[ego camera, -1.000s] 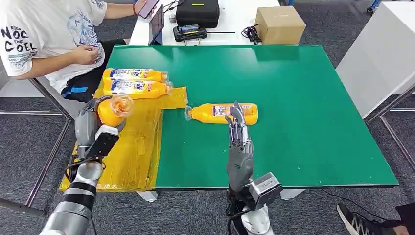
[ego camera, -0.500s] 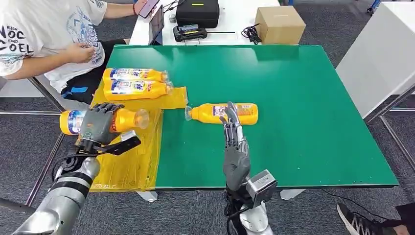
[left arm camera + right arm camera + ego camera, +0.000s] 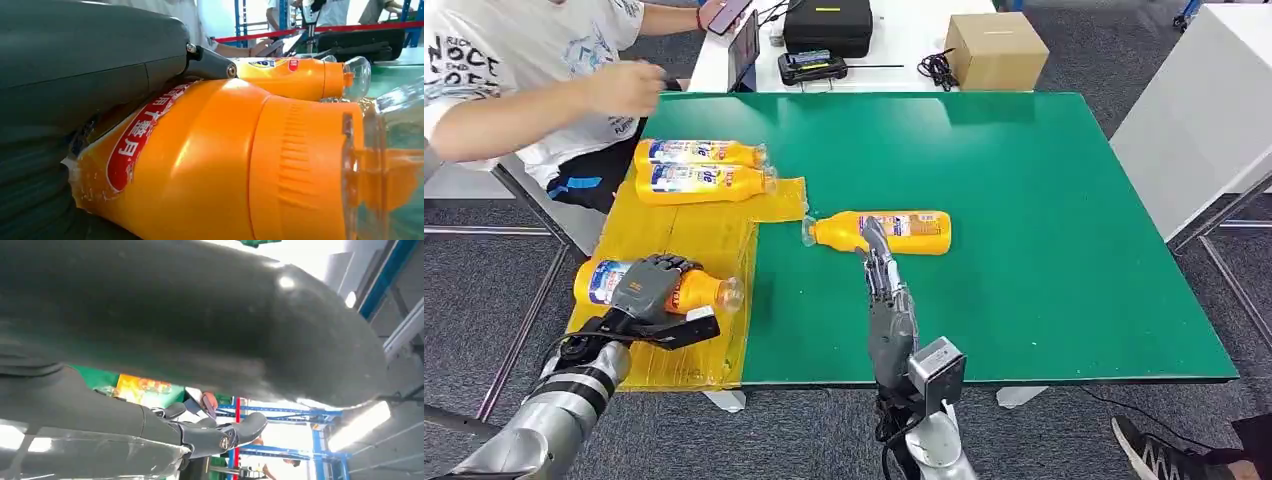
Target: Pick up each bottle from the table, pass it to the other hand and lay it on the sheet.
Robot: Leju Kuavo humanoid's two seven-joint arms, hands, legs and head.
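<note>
My left hand (image 3: 646, 290) grips an orange bottle (image 3: 694, 291) lying low over the yellow sheet (image 3: 686, 240), cap end toward the table's middle; close up, the held bottle (image 3: 215, 165) sits in front of a second bottle (image 3: 295, 75). Two more orange bottles (image 3: 699, 153) (image 3: 706, 183) lie side by side at the sheet's far end. Another orange bottle (image 3: 879, 231) lies on the green table (image 3: 1024, 200), cap pointing left. My right hand (image 3: 884, 300) is held edge-on with straight fingers just in front of that bottle, holding nothing.
A person (image 3: 514, 70) sits at the table's far left corner, one hand (image 3: 629, 88) raised near the edge. Behind the table stand a cardboard box (image 3: 996, 48), a black case (image 3: 828, 25) and cables. A white table (image 3: 1204, 110) stands at the right.
My left hand has swung the held bottle down and toward me, from upright to lying over the near part of the sheet. My right hand drew slightly back and left. The person's hand rose.
</note>
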